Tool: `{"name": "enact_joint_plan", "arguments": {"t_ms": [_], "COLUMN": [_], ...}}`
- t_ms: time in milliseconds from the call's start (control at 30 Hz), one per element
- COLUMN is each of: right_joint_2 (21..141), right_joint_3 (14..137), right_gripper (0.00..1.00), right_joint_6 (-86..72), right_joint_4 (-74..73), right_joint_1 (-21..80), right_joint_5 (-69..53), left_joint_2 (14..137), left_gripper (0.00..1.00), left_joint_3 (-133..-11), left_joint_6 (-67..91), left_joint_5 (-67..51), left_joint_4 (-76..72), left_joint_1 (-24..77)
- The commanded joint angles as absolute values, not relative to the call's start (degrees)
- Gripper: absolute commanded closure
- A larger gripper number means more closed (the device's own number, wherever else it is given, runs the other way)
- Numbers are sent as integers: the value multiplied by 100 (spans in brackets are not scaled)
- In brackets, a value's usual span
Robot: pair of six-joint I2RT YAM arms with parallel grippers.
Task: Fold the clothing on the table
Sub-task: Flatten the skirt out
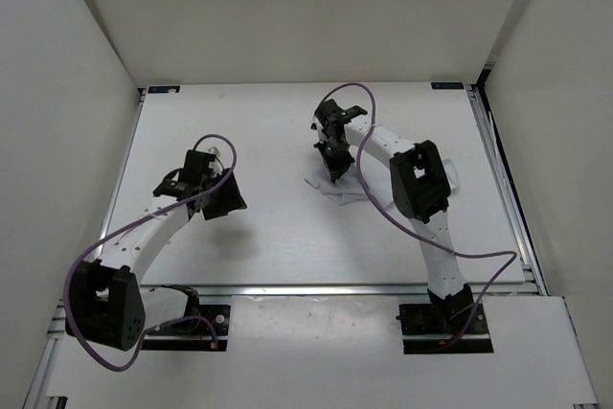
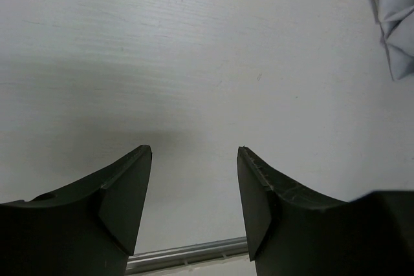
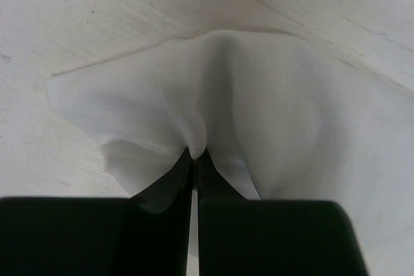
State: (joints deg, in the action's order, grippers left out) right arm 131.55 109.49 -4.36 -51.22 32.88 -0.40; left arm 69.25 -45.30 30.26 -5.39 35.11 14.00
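The white, silver-railed bench (image 1: 278, 246) is sitting between off-white walls (image 1: 57, 93), carrying the crumpled clothing (image 1: 330, 191) just right of its centre. The right jaws are pinching the clothing; the left jaws are hanging open left of that centre.

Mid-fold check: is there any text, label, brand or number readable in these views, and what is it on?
No text can be read in any view.
Left blue tag, at the far edge of the table: too small to read.
Right blue tag, same edge: too small to read.
The clothing: plain white, no label or print showing.
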Motion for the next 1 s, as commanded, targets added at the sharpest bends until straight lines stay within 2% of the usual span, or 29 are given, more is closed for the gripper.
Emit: {"name": "enact_joint_plan", "arguments": {"t_ms": [0,133,267,567,667,800,867,900,933,967], "right_joint_2": [13316,12098,10893,9625,9344,8773,8440,8246,8070,8007], "right_joint_3": [11503,11470,11347,11269,10593,8717,7302,6695,6462,6121], "right_gripper": [100,100,100,100,100,100,82,61,49,42], "right_joint_6": [-449,-404,-509,-931,-1107,-1843,-2335,-2564,-2653,-2724], "right_joint_4": [-5334,-4931,-4563,-4210,-4333,-4386,-4167,-4088,-3948,-3772], "right_joint_1": [3330,3498,3419,3209,2972,2165,1778,1523,1294,1179], "right_joint_5": [-106,-639,-2203,-2646,-2461,-2531,-2060,-1926,-1559,-1364], "left_joint_2": [6636,6513,6583,6811,6768,6540,6443,6373,6363,6363], "left_gripper": [34,35,36,35,36,35,36,36,37,36], "left_joint_3": [-4377,-4351,-4272,-4192,-4175,-4043,-3938,-3850,-3806,-3840], "left_joint_6": [3014,2980,2979,3094,3059,2997,2953,2936,2909,2909], "left_joint_5": [-659,-712,-729,-843,-791,-844,-914,-905,-914,-897], "left_joint_4": [3480,3516,3402,3120,3146,3182,3190,3173,3155,3164], "left_joint_1": [1309,1195,1204,1625,1644,1390,1249,1187,1152,1134]}}
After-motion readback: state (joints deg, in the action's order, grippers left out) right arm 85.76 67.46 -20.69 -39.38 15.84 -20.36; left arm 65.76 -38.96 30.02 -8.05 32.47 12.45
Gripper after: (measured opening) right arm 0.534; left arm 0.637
